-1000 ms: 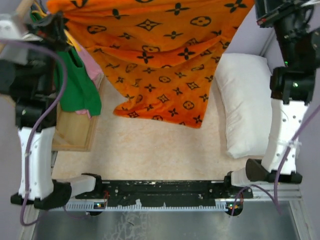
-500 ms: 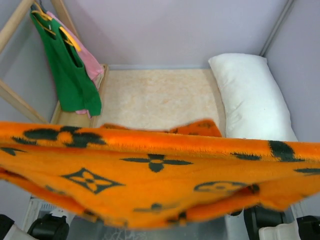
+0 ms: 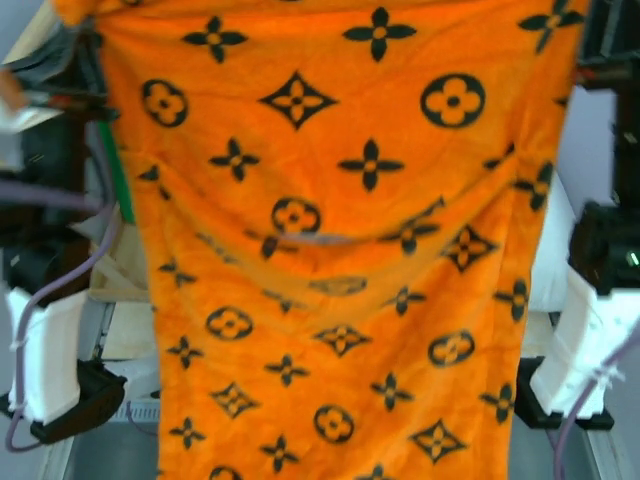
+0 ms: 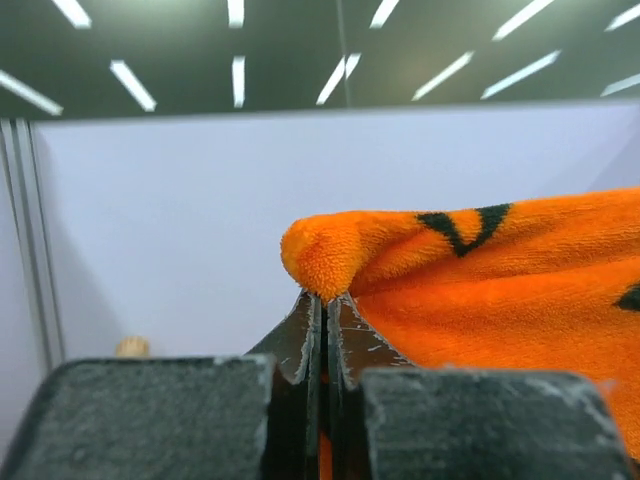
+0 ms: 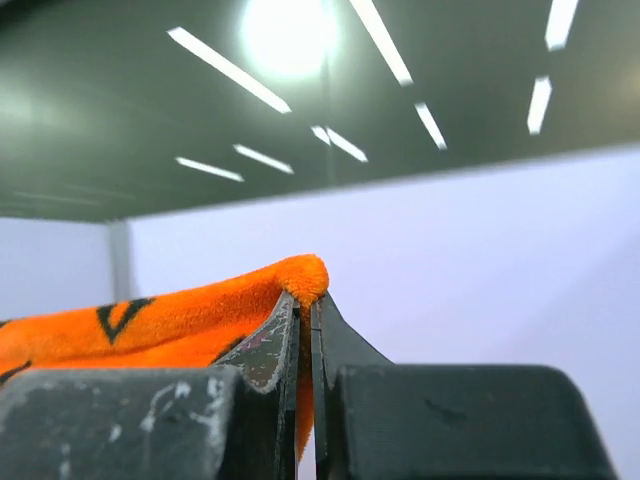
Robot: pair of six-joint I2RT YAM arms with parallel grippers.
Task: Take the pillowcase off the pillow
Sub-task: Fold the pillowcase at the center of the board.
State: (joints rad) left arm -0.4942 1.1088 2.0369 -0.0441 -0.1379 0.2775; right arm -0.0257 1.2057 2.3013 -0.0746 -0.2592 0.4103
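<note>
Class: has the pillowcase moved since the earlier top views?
Yes. The pillowcase now reaches the view's bottom edge, overlapping the green tank top it earlier hung beside.

Overhead, upturned wrist close-ups; shared pillowcase

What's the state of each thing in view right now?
pillowcase, off the pillow, held up and spread wide, hanging flat.
left gripper, shut on a bunched edge of the pillowcase.
right gripper, shut on another bunched edge of it.
pillow, outside the case; only a white sliver shows at right.
</note>
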